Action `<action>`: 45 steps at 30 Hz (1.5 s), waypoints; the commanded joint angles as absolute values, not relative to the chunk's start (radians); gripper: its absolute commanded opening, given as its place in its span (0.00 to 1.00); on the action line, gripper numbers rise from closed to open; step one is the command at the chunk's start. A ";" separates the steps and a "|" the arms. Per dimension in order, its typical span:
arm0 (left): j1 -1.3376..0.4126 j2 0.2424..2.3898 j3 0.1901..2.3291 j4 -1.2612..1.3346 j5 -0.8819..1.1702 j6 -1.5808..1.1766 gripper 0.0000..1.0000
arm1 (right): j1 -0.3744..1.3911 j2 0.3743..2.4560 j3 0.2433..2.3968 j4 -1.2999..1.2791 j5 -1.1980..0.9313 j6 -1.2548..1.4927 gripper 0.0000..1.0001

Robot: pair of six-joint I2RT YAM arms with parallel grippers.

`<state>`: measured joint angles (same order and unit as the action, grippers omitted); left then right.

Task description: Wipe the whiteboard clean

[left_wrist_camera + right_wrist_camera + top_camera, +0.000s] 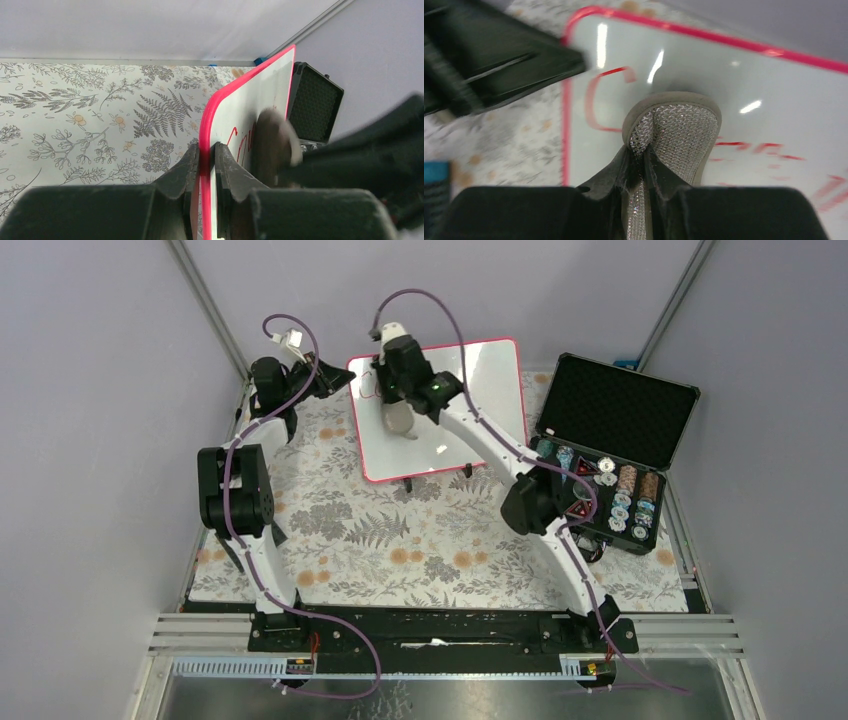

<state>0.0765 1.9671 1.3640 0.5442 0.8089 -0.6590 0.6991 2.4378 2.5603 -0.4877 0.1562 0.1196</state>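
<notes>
Eraser (pixel 676 131) in right jaws touches clamped whiteboard (pixel 774 82).

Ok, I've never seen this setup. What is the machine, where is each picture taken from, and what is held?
Two robot arms are bolted side by side. The overhead picture shows both: the left arm and right arm. The other two come from cameras on their wrists. On the floral mat stands a whiteboard with red writing; an open black case sits to its right. The left jaws clamp the board's pink edge; the right jaws hold a grey eraser pad against it.
</notes>
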 commanded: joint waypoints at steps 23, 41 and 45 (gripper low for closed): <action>0.050 1.922 1.366 0.479 0.779 -0.561 0.00 | 0.494 2.236 2.137 -0.369 0.296 0.114 0.00; 0.039 1.921 1.368 0.485 0.784 -0.570 0.00 | 0.561 2.321 2.300 -0.411 0.133 0.170 0.00; 0.032 1.915 1.380 0.451 0.779 -0.539 0.00 | 0.667 2.442 2.502 -0.478 0.094 0.176 0.00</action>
<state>0.0647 1.9503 1.3640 0.5045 0.7704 -0.6258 0.5289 2.3482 2.3302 -0.4332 0.1951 0.1528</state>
